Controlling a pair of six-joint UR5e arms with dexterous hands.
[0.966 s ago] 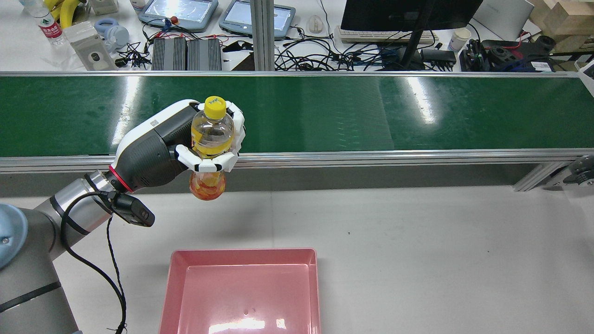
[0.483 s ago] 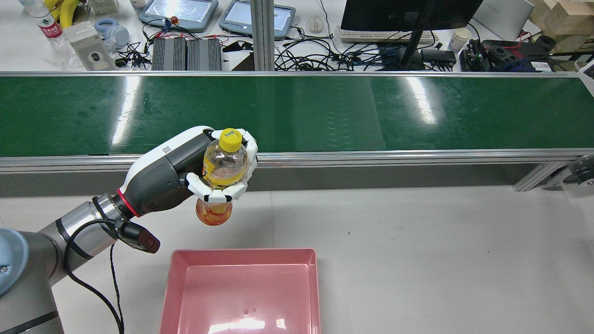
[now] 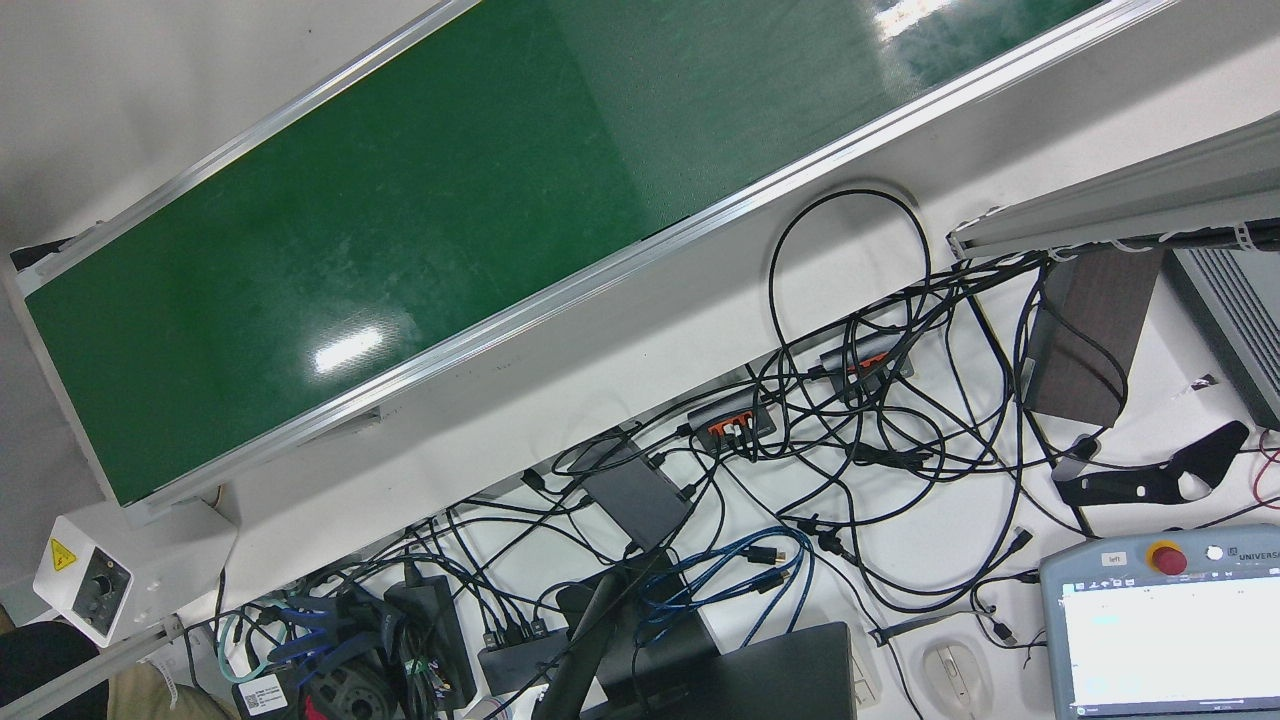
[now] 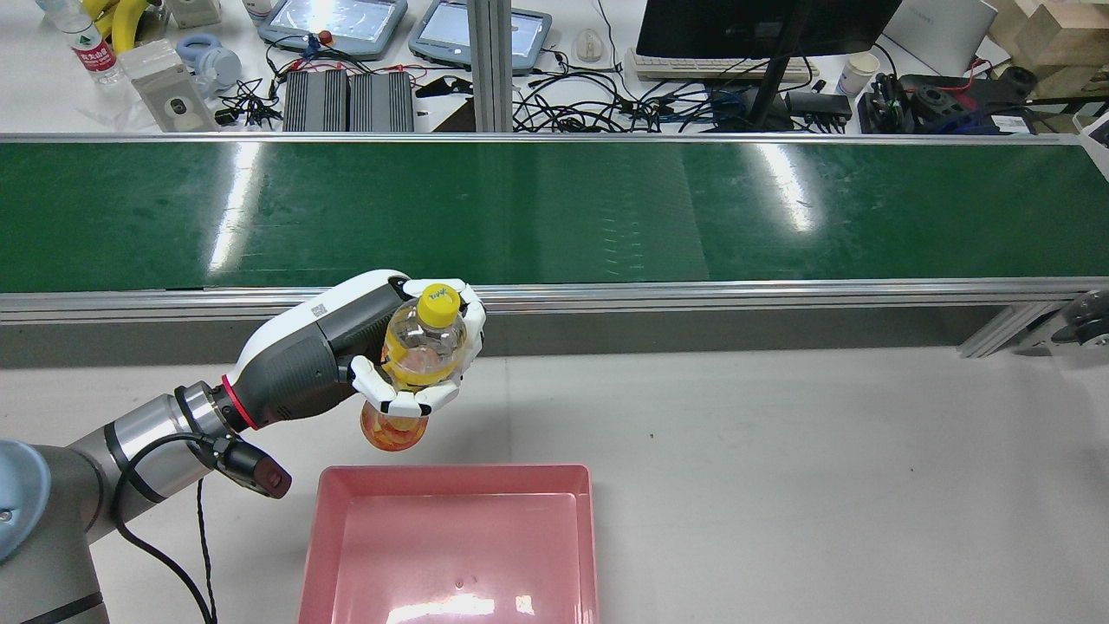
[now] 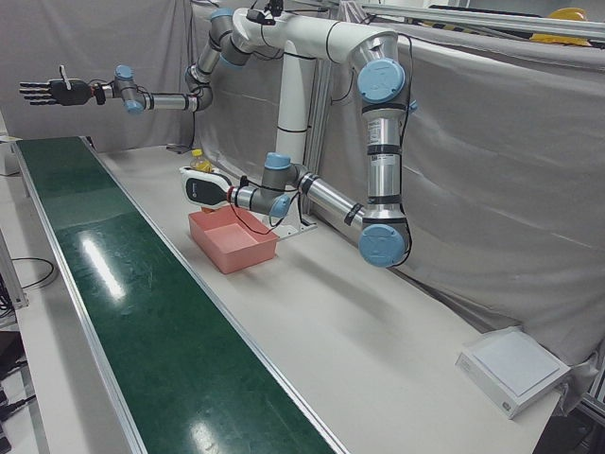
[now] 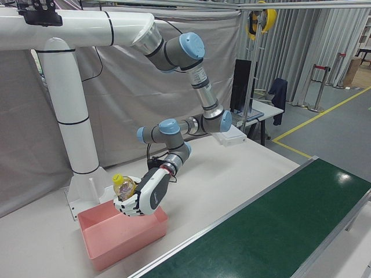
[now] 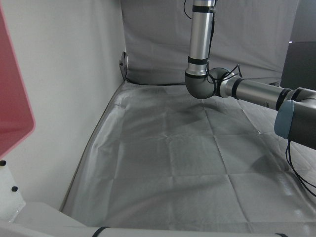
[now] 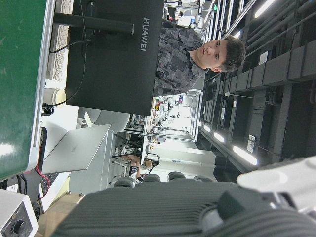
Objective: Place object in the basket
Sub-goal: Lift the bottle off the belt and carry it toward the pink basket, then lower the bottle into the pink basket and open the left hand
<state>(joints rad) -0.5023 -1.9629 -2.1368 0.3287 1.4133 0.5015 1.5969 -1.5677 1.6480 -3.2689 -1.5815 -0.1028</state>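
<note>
Left robot hand (image 4: 416, 364) wrapped tight around the bottle (image 4: 418, 357), upright, cap up, just short of the pink basket (image 4: 322, 520) rim. Right robot hand (image 5: 47, 92) empty, fingers spread, parked high away.

This is a robotics laboratory inside an industrial hall; a long green conveyor belt (image 4: 554, 212) with aluminium rails runs beside a white work table (image 4: 780, 451); two robot arms hang from a white pedestal (image 6: 66, 110) in front of grey curtains (image 5: 492, 170); behind the belt a desk carries tangled cables (image 3: 860, 440), teach pendants (image 4: 333, 22), a keyboard (image 4: 719, 65) and a black monitor (image 4: 762, 22); yellow floor lines (image 6: 322, 119) and barrier posts (image 6: 317, 87) appear in the hall; a person (image 8: 197, 59) stands behind the monitor.
</note>
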